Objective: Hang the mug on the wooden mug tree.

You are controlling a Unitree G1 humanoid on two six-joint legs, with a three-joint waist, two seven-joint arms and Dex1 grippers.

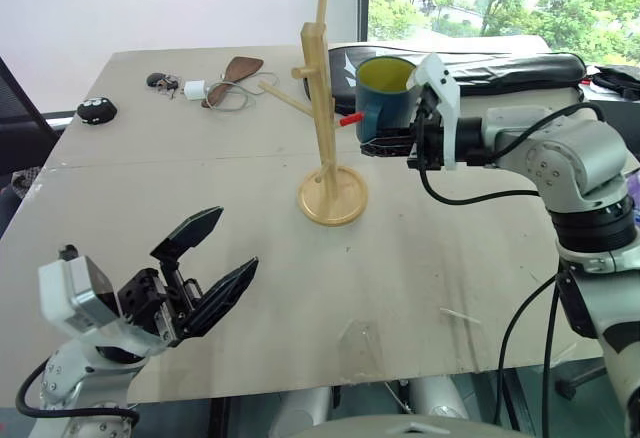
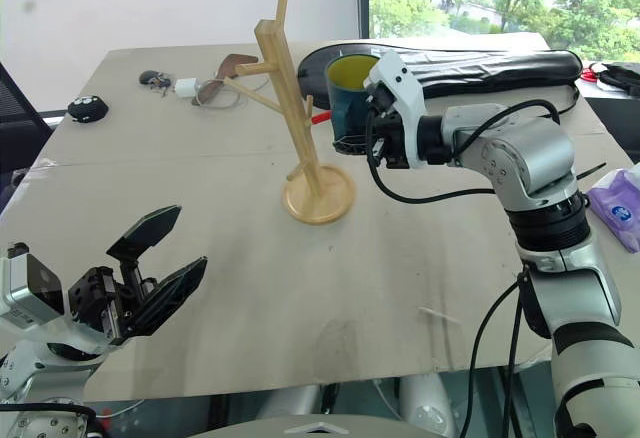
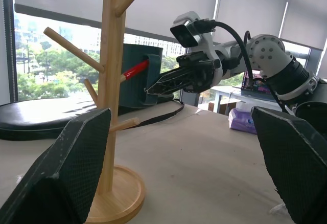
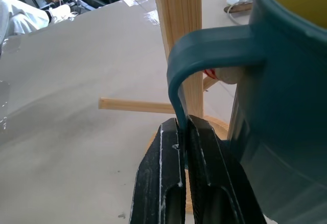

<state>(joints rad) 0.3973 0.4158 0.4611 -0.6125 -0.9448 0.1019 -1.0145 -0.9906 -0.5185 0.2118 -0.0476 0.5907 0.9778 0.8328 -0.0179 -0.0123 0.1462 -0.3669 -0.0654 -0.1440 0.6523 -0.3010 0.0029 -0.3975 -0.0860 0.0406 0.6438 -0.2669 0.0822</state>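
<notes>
Beige tabletop (image 1: 200,158) beneath. Right gripper (image 4: 183,132) clenched on teal mug (image 1: 385,93) by its loop handle, wooden mug tree (image 1: 325,128) just beyond. Left gripper (image 1: 205,263) spread, empty. Probably heavy, glazed, brittle; thin pinch likely to swivel.

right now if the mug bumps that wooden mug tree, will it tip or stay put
The wooden mug tree probably tips fairly easily: a tall thin post on one small round base, standing loose on the table. It looks light, so a sideways nudge may slide it first. The mug, pinched only by its handle in the right gripper, could swing against a peg.
</notes>
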